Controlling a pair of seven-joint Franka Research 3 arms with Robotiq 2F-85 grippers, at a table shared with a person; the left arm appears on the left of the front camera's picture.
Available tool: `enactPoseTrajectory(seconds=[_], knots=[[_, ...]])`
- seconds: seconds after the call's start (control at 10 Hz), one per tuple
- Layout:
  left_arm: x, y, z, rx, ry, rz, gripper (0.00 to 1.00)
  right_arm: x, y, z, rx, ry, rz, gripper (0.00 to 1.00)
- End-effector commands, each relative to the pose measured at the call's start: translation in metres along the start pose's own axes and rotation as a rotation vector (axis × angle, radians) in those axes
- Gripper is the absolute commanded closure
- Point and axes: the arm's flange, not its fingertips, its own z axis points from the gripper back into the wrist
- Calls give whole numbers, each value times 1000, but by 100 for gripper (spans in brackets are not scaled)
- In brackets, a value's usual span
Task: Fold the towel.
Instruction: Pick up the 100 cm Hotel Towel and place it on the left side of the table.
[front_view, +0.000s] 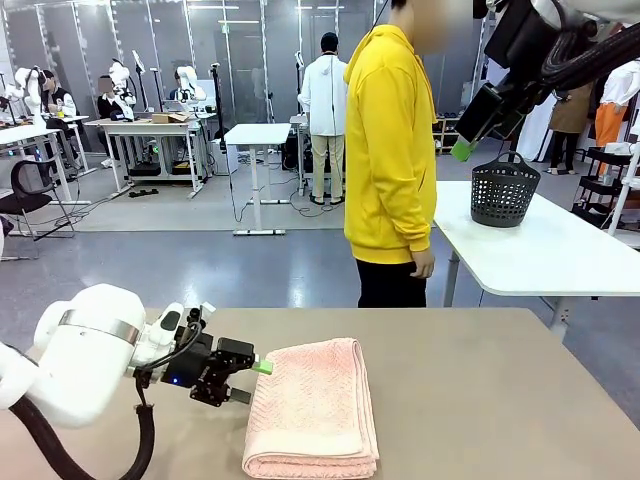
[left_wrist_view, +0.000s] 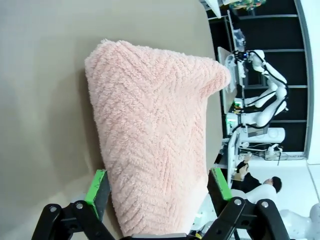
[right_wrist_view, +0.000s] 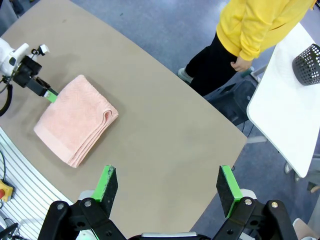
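Green-padded and spread wide, the left claw (front_view: 251, 381) held nothing, its fingers at the left edge of the folded pink towel (front_view: 313, 408), whose long axis ran away across the counter (front_view: 480, 400). High above, the right claw (right_wrist_view: 167, 187) gaped empty.
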Motion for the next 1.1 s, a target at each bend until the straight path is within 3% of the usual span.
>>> enactPoseTrajectory(seconds=[0.0,0.3,0.4,0.6,0.7,1.0], knots=[[-1,6,-8,-43,-30,6,0,0,0,1,1,5,-9,0],[-1,7,-22,-51,-22,22,0,0,0,1,1,5,-9,0],[-1,6,-25,-53,-23,25,18,0,0,1,1,5,-9,0],[-1,6,-28,-46,-27,30,78,0,0,1,1,5,-9,0],[-1,5,-28,-38,-31,42,100,0,0,1,1,5,-9,0],[-3,5,-26,-29,-36,50,97,0,0,1,1,5,-9,0]])
